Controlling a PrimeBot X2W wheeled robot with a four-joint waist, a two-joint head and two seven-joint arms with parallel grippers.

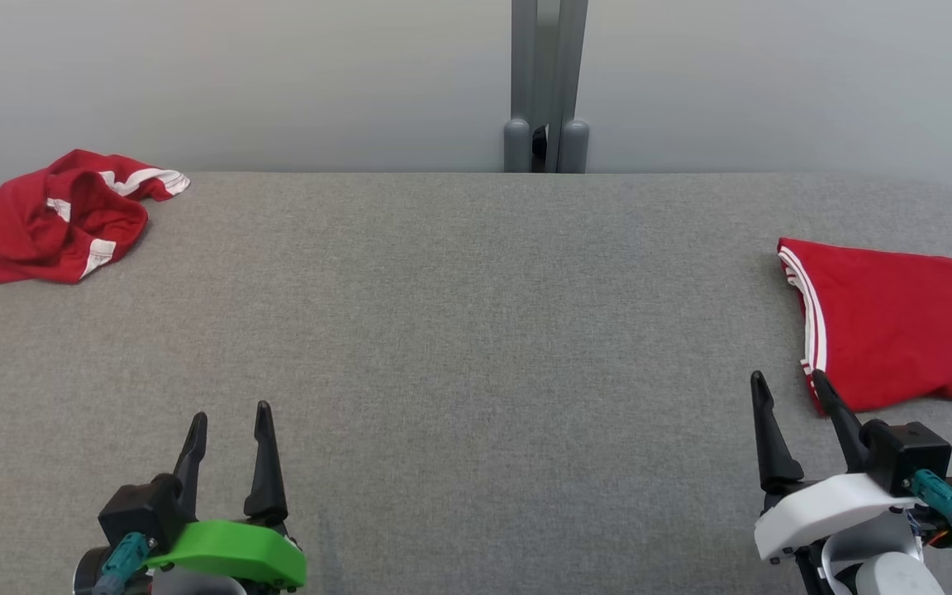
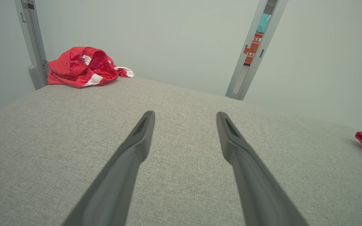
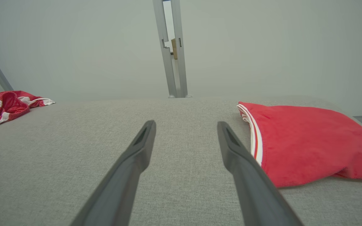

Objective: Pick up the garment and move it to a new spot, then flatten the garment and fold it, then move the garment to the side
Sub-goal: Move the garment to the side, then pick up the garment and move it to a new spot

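Tabletop [image 1: 459,330] between crumpled garment [image 1: 63,215], folded garment [image 1: 897,322]

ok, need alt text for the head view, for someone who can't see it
Grey fabric table with a crumpled red garment at its far-left corner and a folded red garment at its right edge. The left end effector and right end effector sit open and empty at the near edge, the right one just beside the folded garment.

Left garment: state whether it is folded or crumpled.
Crumpled. The left garment sits in a bunched heap, its waistband gaping and its white trim twisted.
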